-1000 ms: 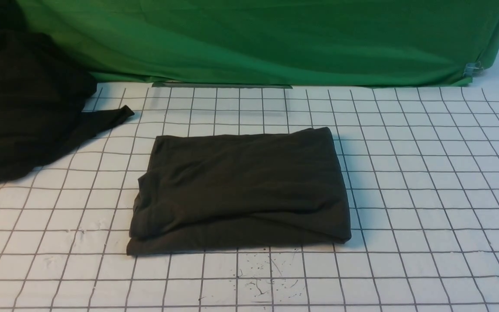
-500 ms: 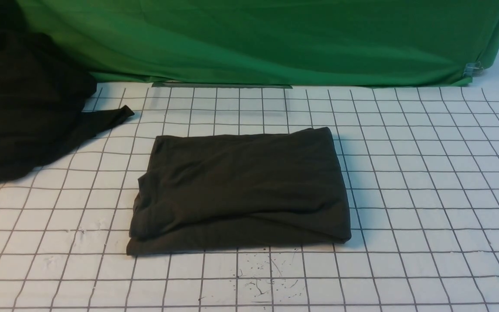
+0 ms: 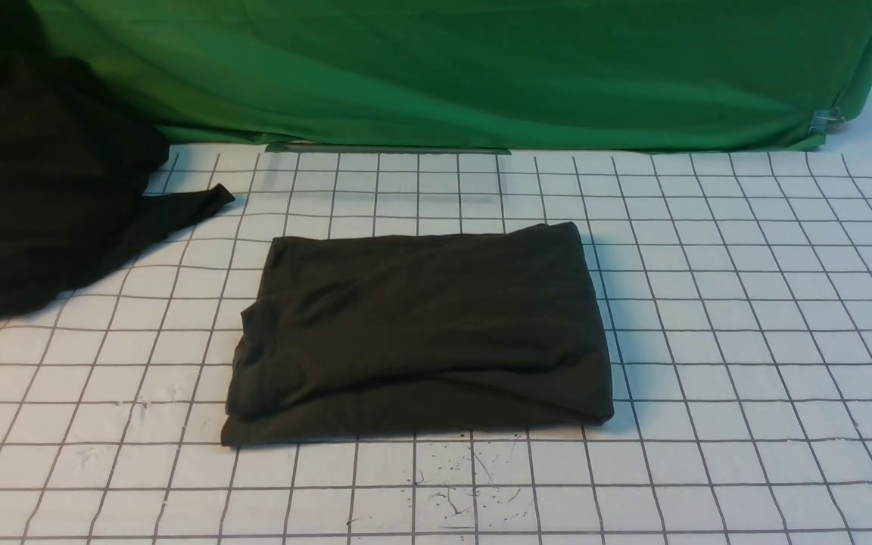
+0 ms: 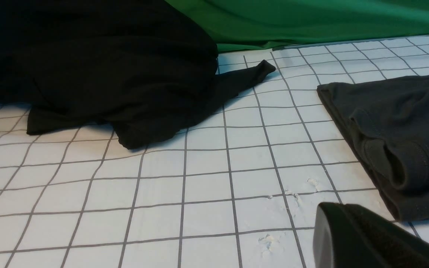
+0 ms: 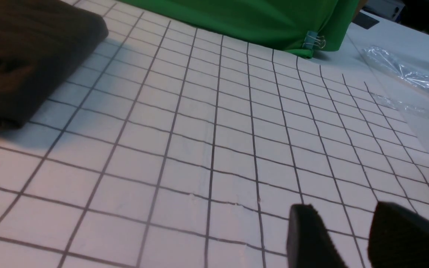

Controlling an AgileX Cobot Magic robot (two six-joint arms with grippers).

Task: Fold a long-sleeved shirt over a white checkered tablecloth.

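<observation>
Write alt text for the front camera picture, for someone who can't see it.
A dark grey shirt, folded into a neat rectangle, lies in the middle of a white checkered tablecloth. A heap of black cloth sits at the far left, and a green cloth hangs across the back. No gripper touches the shirt; only a dark sliver shows at the lower left corner.

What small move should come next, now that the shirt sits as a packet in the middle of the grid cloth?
Probably none on the cloth: hold both arms back. The long-sleeved shirt already lies as a compact rectangle on the white checkered tablecloth. The left gripper is shut on nothing and the right gripper stands open and empty, both clear of the shirt. At most, tidy the loose near-left corner.
</observation>
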